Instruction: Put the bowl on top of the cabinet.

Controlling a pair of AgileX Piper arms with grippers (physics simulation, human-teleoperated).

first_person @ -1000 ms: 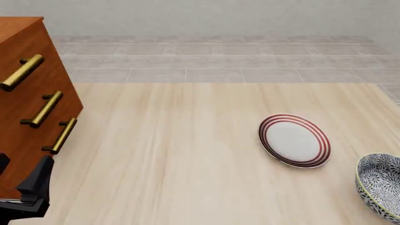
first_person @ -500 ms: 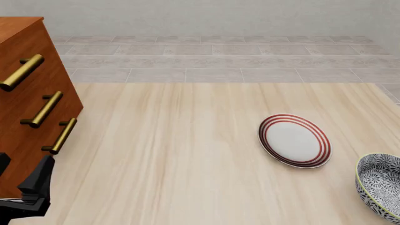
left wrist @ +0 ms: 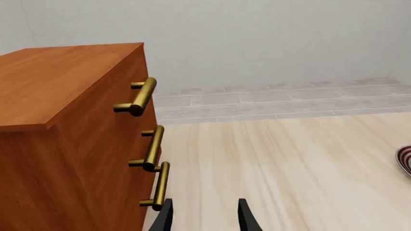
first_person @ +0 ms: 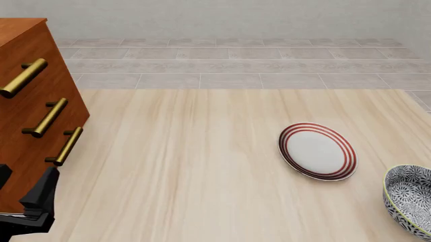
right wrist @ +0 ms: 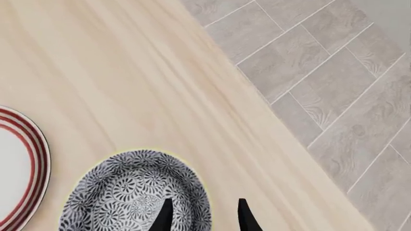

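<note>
the bowl (first_person: 409,206) sits on the table (first_person: 202,166) at the near right corner, cut off by the edge of the front view. nothing lies inside it; only its black-and-white flower pattern and thin pale rim show. in the right wrist view the bowl (right wrist: 136,191) appears only in part from above, and the right hand (right wrist: 202,215) hangs over its rim side with its two dark fingers (right wrist: 163,217) spread apart and gripping nothing. one finger shows over the bowl's inside, the other over the table just beside the rim; whether they touch the bowl cannot be told.

a little farther back, just beside the bowl, lies the plate (first_person: 316,150), white with red rings and bare of anything. the right wrist view catches only an arc of this plate (right wrist: 22,163).

at the near left, the left hand (first_person: 27,204) shows in the front view as a dark shape close against the foot of the cabinet (first_person: 30,121). from the left wrist view its fingers (left wrist: 243,216) stand parted and hold nothing, and the cabinet (left wrist: 70,139) rises just beside them.

that view shows the cabinet's flat bare top, which the front view barely shows, and three brass handles (left wrist: 153,150) on shut drawers. beyond the table's far edge lies a grey tiled floor (first_person: 235,63).
</note>
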